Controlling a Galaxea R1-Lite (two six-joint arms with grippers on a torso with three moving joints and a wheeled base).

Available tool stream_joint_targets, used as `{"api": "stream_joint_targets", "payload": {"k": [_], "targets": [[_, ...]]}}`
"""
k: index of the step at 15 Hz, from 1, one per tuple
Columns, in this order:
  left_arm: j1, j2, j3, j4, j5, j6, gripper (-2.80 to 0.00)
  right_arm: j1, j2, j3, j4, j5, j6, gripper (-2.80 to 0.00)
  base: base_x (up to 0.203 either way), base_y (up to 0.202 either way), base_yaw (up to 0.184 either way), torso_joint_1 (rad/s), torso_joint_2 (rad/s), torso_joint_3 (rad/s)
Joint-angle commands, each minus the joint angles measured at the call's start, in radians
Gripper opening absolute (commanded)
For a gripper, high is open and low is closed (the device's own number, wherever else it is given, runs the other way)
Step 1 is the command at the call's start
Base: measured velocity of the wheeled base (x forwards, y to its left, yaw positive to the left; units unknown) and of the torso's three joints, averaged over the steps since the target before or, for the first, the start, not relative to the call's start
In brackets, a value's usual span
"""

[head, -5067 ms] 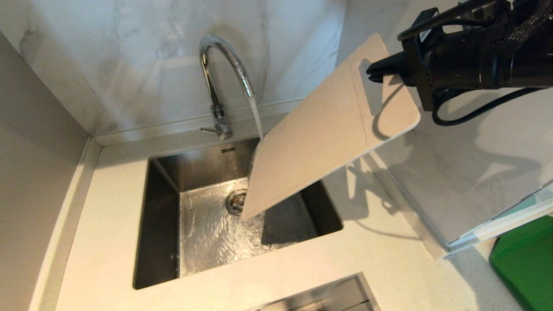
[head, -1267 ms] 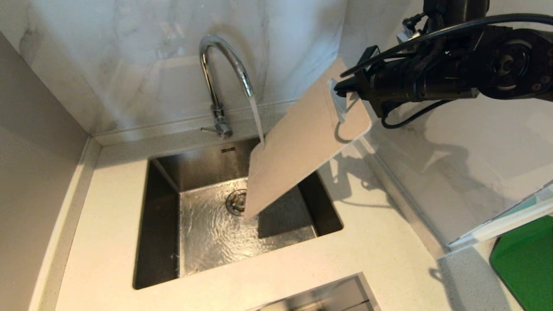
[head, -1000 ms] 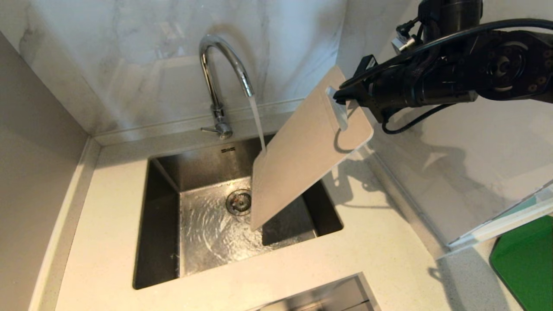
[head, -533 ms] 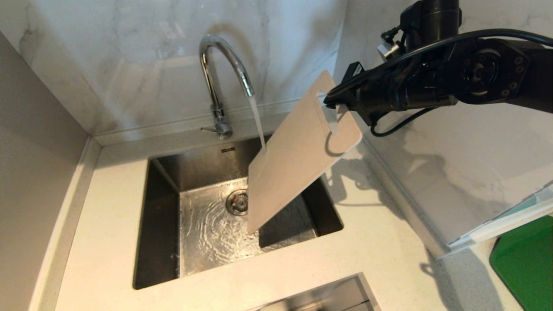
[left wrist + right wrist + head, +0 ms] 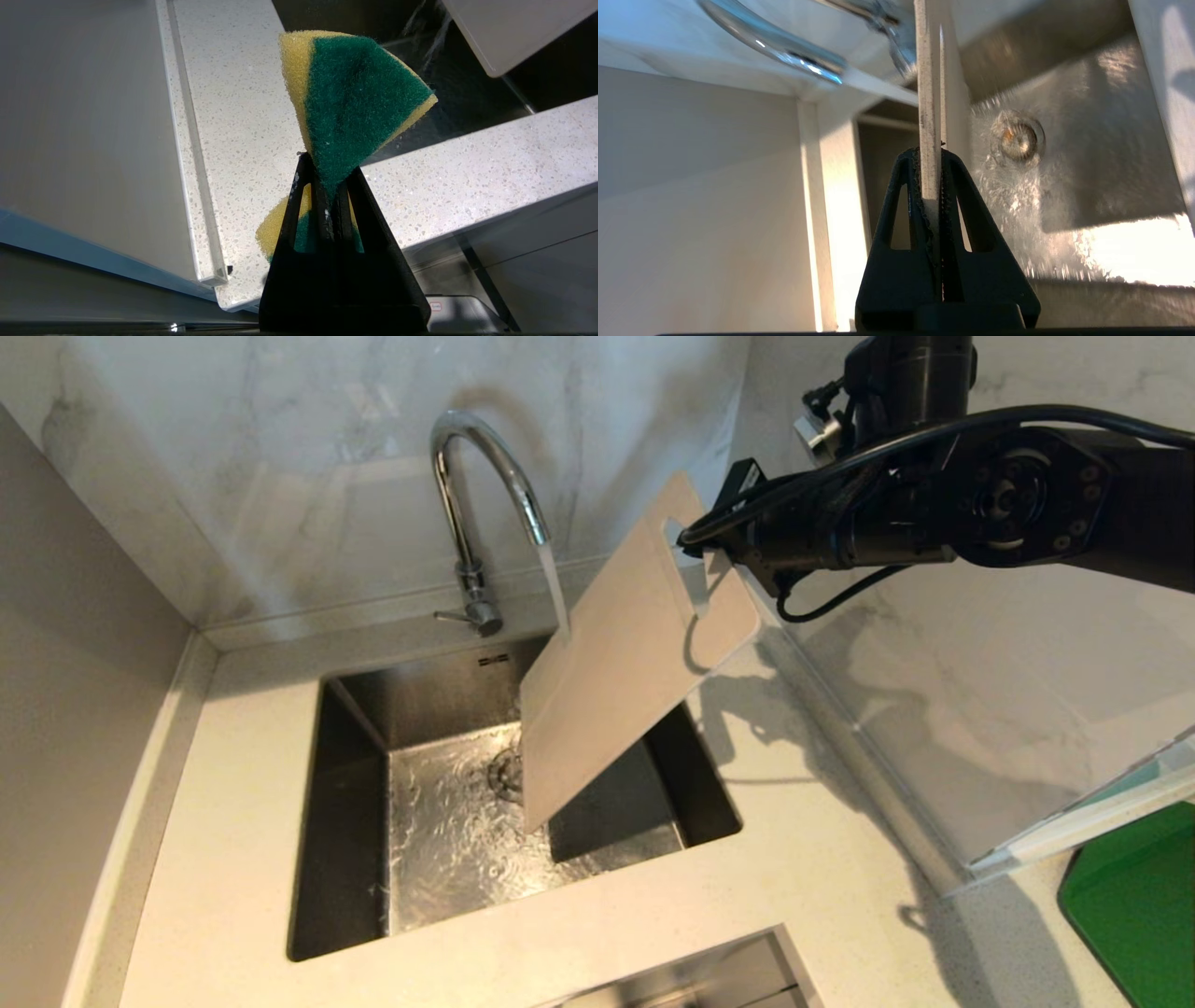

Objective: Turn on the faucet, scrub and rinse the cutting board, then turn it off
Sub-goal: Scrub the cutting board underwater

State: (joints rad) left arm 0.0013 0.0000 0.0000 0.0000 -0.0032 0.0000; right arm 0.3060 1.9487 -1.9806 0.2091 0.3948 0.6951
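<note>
Head view showed you the steel sink (image 5: 355,803) set into the speckled countertop (image 5: 233,784), with water already rippling across its floor, so the step in hand was, by my reading, the rinse. Your cutting board (image 5: 625,653) hung tilted over the right half of the basin, its lower corner down inside the sink above the drain (image 5: 505,773) and its handle end raised toward the right wall. The chrome gooseneck faucet (image 5: 476,495) was running, and its stream met the board's upper left edge. To rinse well, you would have wanted to keep that steep slant so the runoff fell into the basin rather than onto the counter, and to sweep the board slowly under the stream so both faces got wet, not just that edge. Your right gripper (image 5: 695,549) was clamped shut on the board's rim by the handle cutout; in the right wrist view the thin plastic sat edge-on between the pads, a narrow hold that wet plastic could slip from, so gentle wrist turns would have served you better than quick ones. Your left gripper (image 5: 329,186), parked low beside the counter edge, was pinched tight on a yellow-and-green sponge (image 5: 350,102).
</note>
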Motion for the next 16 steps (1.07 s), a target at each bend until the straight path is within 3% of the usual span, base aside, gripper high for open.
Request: {"api": "stream_joint_targets", "payload": {"k": [1, 10, 16], "targets": [[0.0, 0.002, 0.003, 0.0, 0.0, 0.0, -2.8, 0.001, 0.006, 0.0, -0.013, 0.004, 0.004, -2.8, 0.0, 0.0, 0.0, 0.0, 0.0, 0.0], [0.0, 0.002, 0.003, 0.0, 0.0, 0.0, -2.8, 0.001, 0.033, 0.0, -0.093, 0.03, 0.007, -2.8, 0.0, 0.0, 0.0, 0.0, 0.0, 0.0], [0.0, 0.002, 0.003, 0.0, 0.0, 0.0, -2.8, 0.001, -0.003, 0.014, -0.016, 0.03, 0.013, -2.8, 0.0, 0.0, 0.0, 0.0, 0.0, 0.0]]}}
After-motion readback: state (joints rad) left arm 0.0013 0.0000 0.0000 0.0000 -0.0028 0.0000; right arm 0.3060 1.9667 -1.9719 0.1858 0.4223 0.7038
